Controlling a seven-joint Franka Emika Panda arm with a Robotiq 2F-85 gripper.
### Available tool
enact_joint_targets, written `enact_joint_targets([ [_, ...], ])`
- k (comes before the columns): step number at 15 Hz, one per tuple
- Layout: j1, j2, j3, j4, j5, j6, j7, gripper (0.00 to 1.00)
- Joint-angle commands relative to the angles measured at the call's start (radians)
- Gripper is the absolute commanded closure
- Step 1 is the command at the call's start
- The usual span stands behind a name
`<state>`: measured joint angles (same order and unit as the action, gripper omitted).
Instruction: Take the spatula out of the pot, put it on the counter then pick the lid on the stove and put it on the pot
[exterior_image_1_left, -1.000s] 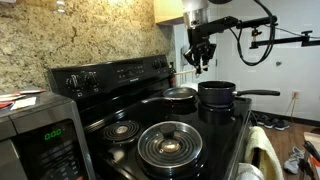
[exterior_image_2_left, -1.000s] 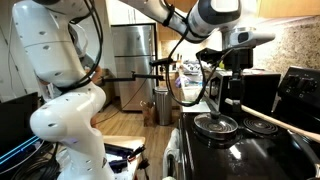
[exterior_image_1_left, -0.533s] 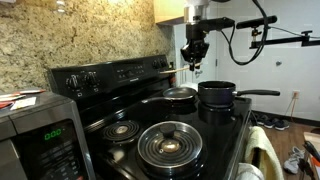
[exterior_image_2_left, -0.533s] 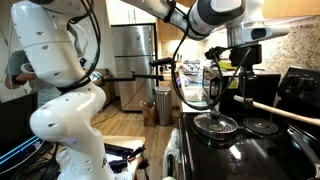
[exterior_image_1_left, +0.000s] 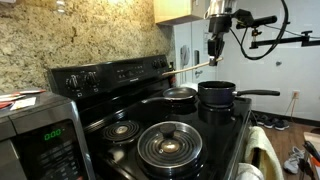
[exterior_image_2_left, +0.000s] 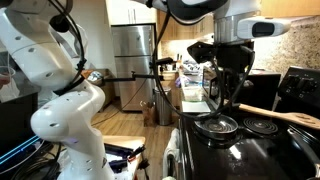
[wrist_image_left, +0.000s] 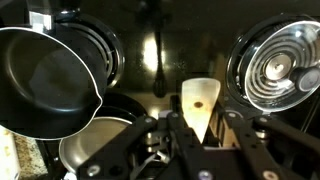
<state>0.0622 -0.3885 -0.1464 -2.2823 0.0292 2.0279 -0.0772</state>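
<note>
Wrist view, read left to right. The pot (wrist_image_left: 45, 85) sat well off to the left of the gripper (wrist_image_left: 200, 135), with its dark interior open to the camera. A frying pan (wrist_image_left: 92, 150) with a silvery inside sat lower in the frame, touching or overlapping the pot's outline, nearer the gripper on the same side. At centre the jaws stood narrow and clamped on the spatula (wrist_image_left: 200, 100), whose pale handle end projected forward from between them over the dark top of the stove (wrist_image_left: 150, 35). Well off to the right of the gripper the lid (wrist_image_left: 275, 65) lay flat on a coil burner with its knob up, apart from the pot. In an exterior view, again left to right: a microwave (exterior_image_1_left: 35, 135) stood at the frame's near left, far from the gripper. The lid sat on the front burner, below and nearer the camera than the gripper. The spatula's thin wooden handle ran out sideways from the jaws toward the stove's back panel. The gripper hung high above the pot, not touching it, and the spatula was entirely clear of the pot's rim.
</note>
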Motion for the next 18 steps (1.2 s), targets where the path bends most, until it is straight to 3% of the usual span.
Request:
enact_joint_targets([
  [1, -0.034, -0.015, 0.018, -0.01, 0.019, -0.008, -0.036, 0.71],
  [2, -0.034, -0.026, 0.012, -0.016, 0.02, -0.012, -0.049, 0.71],
  [3, -0.031, -0.029, 0.013, -0.018, 0.021, -0.012, -0.05, 0.92],
  [5, 0.019, -0.012, -0.007, -0.006, 0.076, -0.034, -0.199, 0.92],
  [14, 0.118, 0.053, 0.008, 0.012, 0.22, -0.061, -0.586, 0.92],
  [15, 0.087, 0.043, 0.033, -0.004, 0.184, -0.036, -0.494, 0.92],
  [16, 0.088, 0.046, 0.037, -0.004, 0.188, -0.037, -0.504, 0.71],
  [18, 0.084, 0.047, 0.039, -0.004, 0.187, -0.037, -0.503, 0.71],
])
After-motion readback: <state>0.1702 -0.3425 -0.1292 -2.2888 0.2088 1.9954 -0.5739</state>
